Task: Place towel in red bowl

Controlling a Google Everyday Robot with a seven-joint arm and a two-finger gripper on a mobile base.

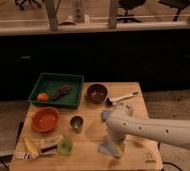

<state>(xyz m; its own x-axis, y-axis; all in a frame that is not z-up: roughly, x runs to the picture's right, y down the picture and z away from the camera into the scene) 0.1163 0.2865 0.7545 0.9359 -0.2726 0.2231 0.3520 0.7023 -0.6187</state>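
The gripper (pixel 114 141) is found at the front of the table (pixel 140 152), pointed down at the end of the white arm (pixel 158 131), which reaches in from the right. Its jaws are held wide and nothing is seen clamped between them. Directly beneath it the towel (pixel 106 150) is spread on the tabletop as a pale grey-blue patch; whether the fingertips touch the cloth cannot be made out.

The task is judged to be at its start. The towel has not been lifted, and the red bowl (pixel 45 119) at the left side of the table is seen with nothing in it. The grasp, the carry leftward and the release remain to be done.

Between towel and bowl two things are placed: a metal cup (pixel 77 122), just right of the bowl, and a green cup (pixel 64 146), nearer the front edge. Either could be knocked by a low carry, and a limp cloth could drag across them.

A small grey-blue pad (pixel 105 115) is seen just behind the arm and is not to be mistaken for the towel. Further back a dark bowl (pixel 96 92), a spoon (pixel 122 98) and a green tray (pixel 58 76) holding an orange fruit (pixel 42 96) are set well clear of the path. Yellow items (pixel 32 147) are laid at the front left corner.
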